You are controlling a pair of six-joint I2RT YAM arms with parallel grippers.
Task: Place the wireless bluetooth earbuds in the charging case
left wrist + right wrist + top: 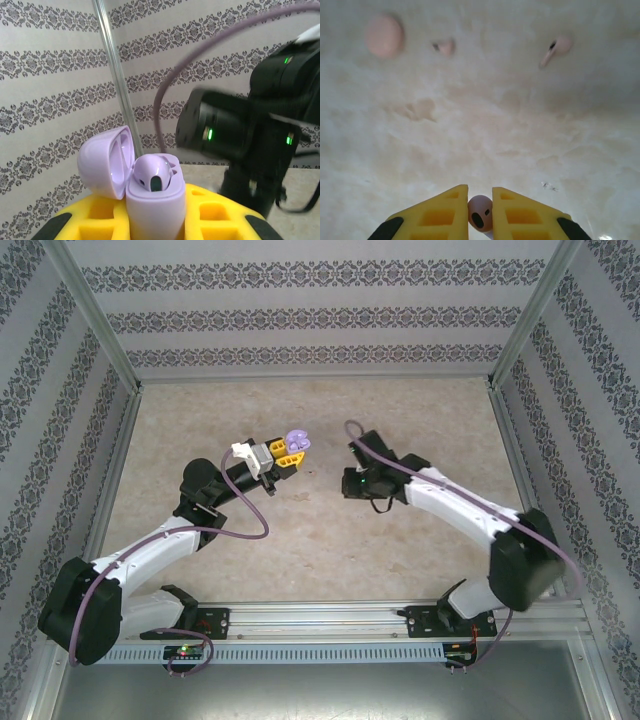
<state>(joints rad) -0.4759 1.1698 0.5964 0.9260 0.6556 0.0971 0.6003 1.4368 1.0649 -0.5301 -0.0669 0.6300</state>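
Right hand [480,190] pinches tiny pale earbud [480,214] with dark oval

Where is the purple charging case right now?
The purple charging case is held up by the left gripper, jaws shut on it, lid open, one earbud seated. From above it hangs over mid-table, just left of the right gripper holding a second earbud.

Purple case [152,212] open — earbud [156,179] seated; second earbud [480,214] in right pincer [480,190]
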